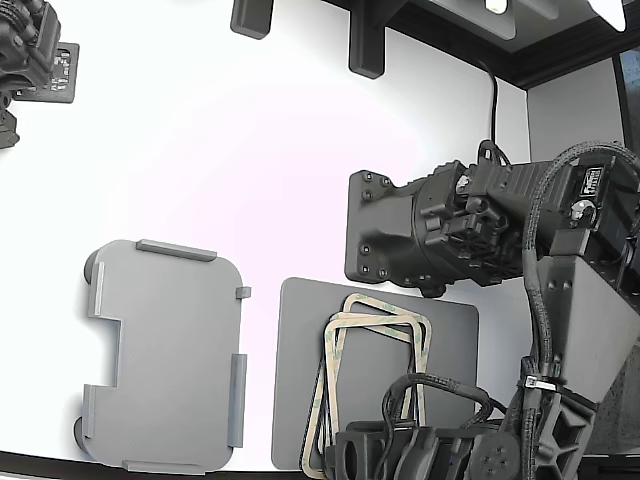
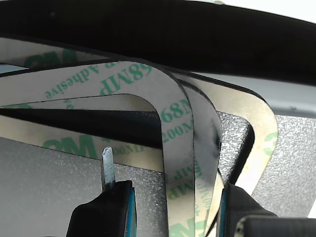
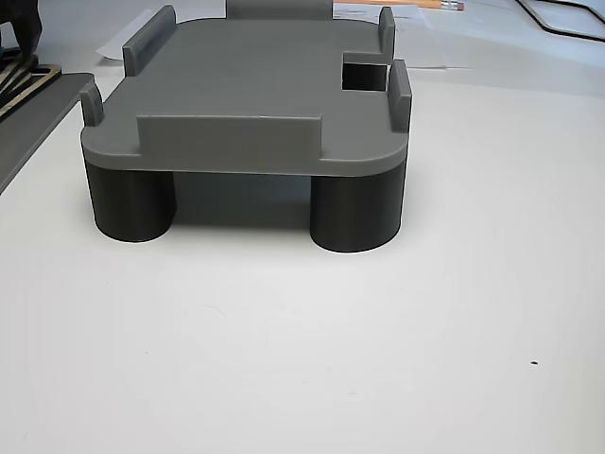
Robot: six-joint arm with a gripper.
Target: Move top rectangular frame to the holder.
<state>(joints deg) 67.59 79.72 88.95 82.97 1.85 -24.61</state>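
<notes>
Three beige frames lie fanned in a stack [image 1: 372, 330] on a dark grey mat [image 1: 450, 340]. In the wrist view the top frame [image 2: 123, 81] shows green adhesive-liner print, and its corner overlaps the two frames beneath. My gripper [image 1: 385, 445] is low over the near end of the stack. In the wrist view the gripper [image 2: 170, 195] is open. One thin finger [image 2: 106, 168] is inside the frame opening over the mat, and the other finger [image 2: 242, 207] is at the frames' outer edge. The light grey holder [image 1: 165, 355] stands empty at the exterior view's left, also in the other view [image 3: 246, 104].
My black arm [image 1: 440, 235] hangs over the mat's far edge, with cables at the exterior view's right. Another black device [image 1: 30, 50] sits at the top left. The mat's edge [image 3: 28, 123] lies beside the holder. The holder stands on round feet [image 3: 354, 213] on the white table [image 1: 250, 180].
</notes>
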